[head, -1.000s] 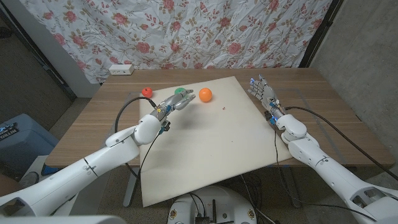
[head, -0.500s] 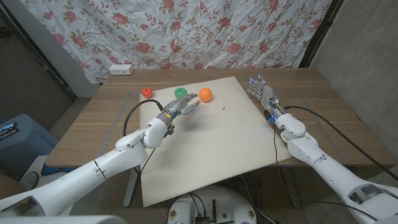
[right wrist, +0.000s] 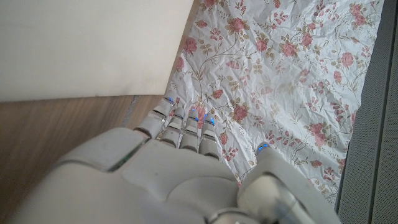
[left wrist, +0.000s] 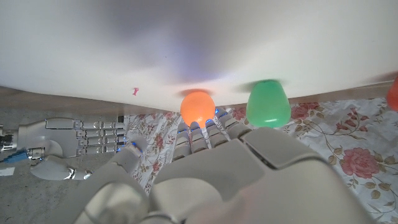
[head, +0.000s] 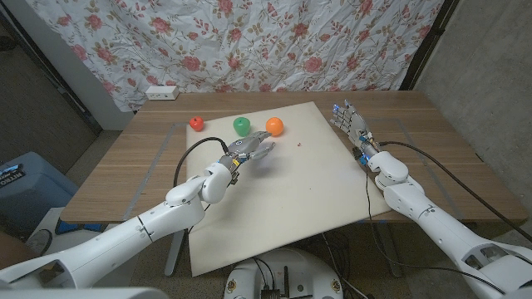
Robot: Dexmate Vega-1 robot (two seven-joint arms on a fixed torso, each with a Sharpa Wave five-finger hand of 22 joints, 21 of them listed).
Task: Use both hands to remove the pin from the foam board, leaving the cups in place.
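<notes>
Wooden worktop [head: 150,158] under white foam board [head: 283,191]: tiny red pin [head: 300,143], light and fiddly, take by head, beside orange ball [head: 274,126]; left hand [head: 252,150] spread empty nearby, right hand [head: 352,124] open at board's edge.

Almost no legible writing in these views

The one trace of lettering sits on the blue bin [head: 18,187] at the left edge of the head view, beside the wooden table: a few pale characters on its side, too small and blurred to make out. The white power strip [head: 161,92] at the table's far edge carries no marking that can be read, and the foam board [head: 283,191] shows no print, label or number.
</notes>
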